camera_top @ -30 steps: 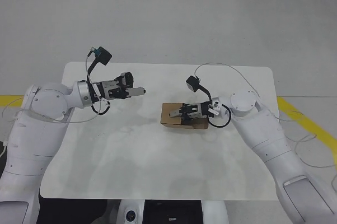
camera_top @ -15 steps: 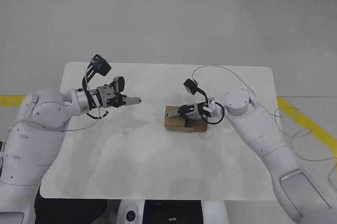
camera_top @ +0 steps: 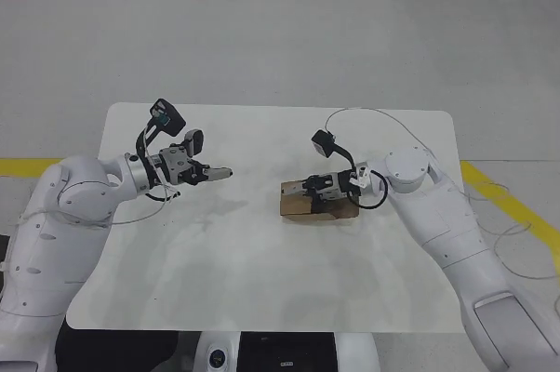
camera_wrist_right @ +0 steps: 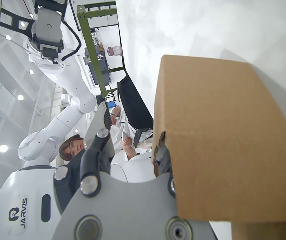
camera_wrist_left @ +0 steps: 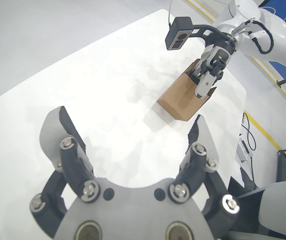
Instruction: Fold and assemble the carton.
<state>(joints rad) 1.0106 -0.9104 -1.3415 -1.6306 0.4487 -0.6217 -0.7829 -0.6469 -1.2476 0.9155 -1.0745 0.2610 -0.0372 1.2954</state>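
Top view has the brown cardboard carton point(camera_top: 308, 206) held on its side above the white table point(camera_top: 261, 270), already raised from flat sheet into a box body. In the left wrist view, the carton's end turned away from the right arm looks folded shut with a rounded edge, while the end at the right arm appears open, with short flaps standing up around it. My reading is that the task is past halfway: the body is formed and one end closed, and tucking down the flaps of the open end is left.

At that open end sits the right gripper point(camera_top: 310, 186). Its fingers are spread rather than pinching: in the right wrist view one finger point(camera_wrist_right: 103, 126) stands clear of the carton's wall, and the other is mostly hidden behind the cardboard edge.

Well apart from the carton, off its closed end, the left gripper point(camera_wrist_left: 130, 116) hangs above bare tabletop with its fingers spread wide, holding nothing.

Count: one carton, two grippers, one table.
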